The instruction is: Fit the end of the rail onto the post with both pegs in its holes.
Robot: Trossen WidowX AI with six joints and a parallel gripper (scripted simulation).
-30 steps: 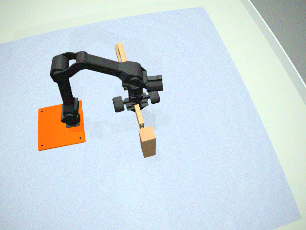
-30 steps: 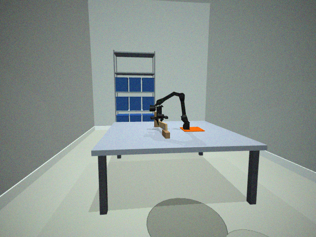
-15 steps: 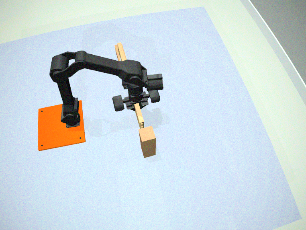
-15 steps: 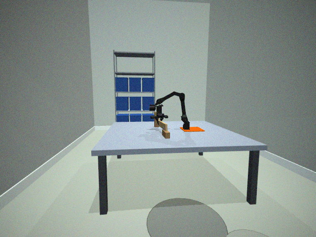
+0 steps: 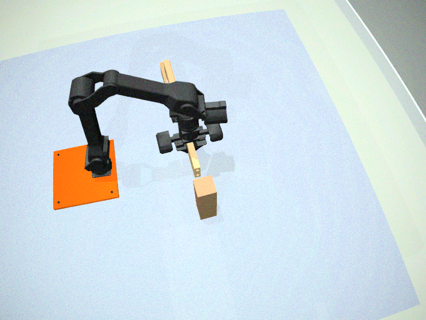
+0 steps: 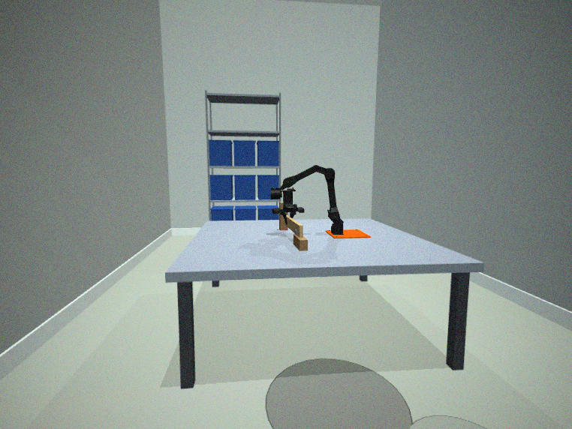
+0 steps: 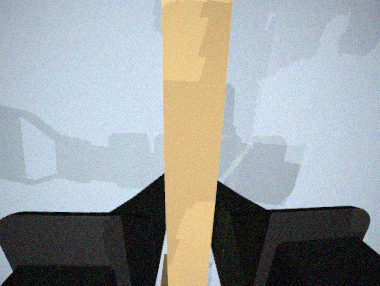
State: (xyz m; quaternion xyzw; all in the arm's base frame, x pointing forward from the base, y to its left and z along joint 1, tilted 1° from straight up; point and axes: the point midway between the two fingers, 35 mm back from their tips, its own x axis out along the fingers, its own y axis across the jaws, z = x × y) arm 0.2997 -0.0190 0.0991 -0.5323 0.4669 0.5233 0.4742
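Gripper (image 5: 188,144) clamps the bed rail (image 5: 194,164) mid-table. Top view: drilled rail end lifted, just short of the post (image 5: 206,201); pegs unseated.
Exterior view: rail (image 6: 293,226) slopes toward the post (image 6: 300,242).
Wrist view: fingers flank the rail (image 7: 194,150). Insertion, levelling and release remain.

My fingers were closed on the rail (image 5: 192,158), so both its sides were blocked there. In front of its near end stood the post (image 5: 205,196), very close. Left and right of the rail, the blue table top (image 5: 292,172) showed nothing standing.
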